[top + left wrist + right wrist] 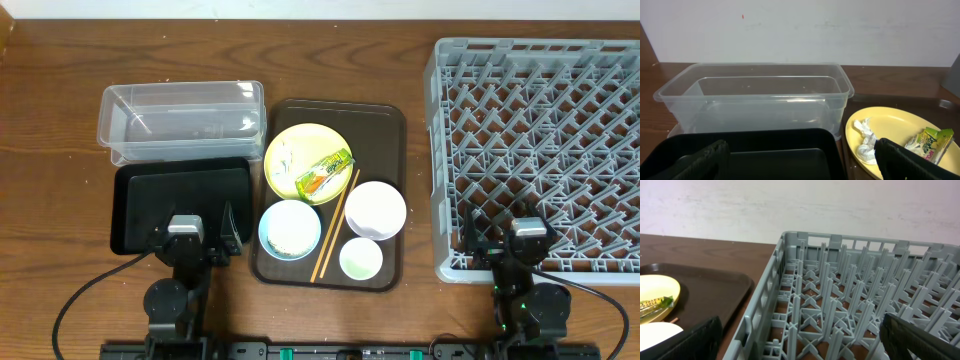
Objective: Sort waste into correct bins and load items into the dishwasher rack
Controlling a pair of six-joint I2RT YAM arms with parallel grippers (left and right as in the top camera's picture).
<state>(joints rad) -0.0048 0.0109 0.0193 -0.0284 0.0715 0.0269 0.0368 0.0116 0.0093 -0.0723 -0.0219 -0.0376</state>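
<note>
My left gripper (195,233) is open and empty over the near edge of the black bin (180,200). The clear bin (180,120) stands behind it and also shows in the left wrist view (755,95). The yellow plate (300,145) holds the green-and-yellow wrapper (325,173) and white tissue (866,142). The light blue bowl (290,228), white bowl (375,208), green cup (360,260) and chopsticks (335,225) sit near the plate. My right gripper (507,238) is open and empty over the near left corner of the grey rack (540,130).
The plate, bowls, cup and chopsticks all lie on a dark brown tray (385,120) between the bins and the rack. The rack's upright pegs (840,295) stand just ahead of my right gripper. Bare wooden table lies behind the tray.
</note>
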